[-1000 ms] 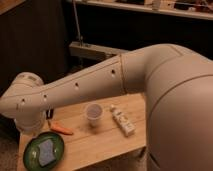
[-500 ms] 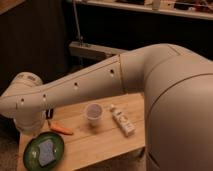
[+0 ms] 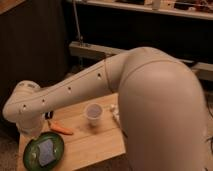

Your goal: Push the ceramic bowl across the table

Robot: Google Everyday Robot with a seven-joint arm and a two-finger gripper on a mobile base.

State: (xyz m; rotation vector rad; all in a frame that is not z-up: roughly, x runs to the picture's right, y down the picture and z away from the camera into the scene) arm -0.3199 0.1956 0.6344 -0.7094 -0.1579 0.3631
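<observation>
The ceramic bowl, a shallow dark-green glossy dish with a blue-grey square piece inside, sits at the near left corner of the table, which has a light wooden top. My gripper hangs below the white wrist at the far left. It is just behind the bowl's far rim and well above the table. The wrist housing hides most of it.
A small translucent plastic cup stands at the table's middle. An orange carrot-like piece lies between cup and bowl. A white packet peeks out beside my bulky upper arm, which covers the table's right side. A dark shelf stands behind.
My upper arm has swung left over the table's right part and now hides most of the white packet. The bowl, cup and orange piece have not moved.
</observation>
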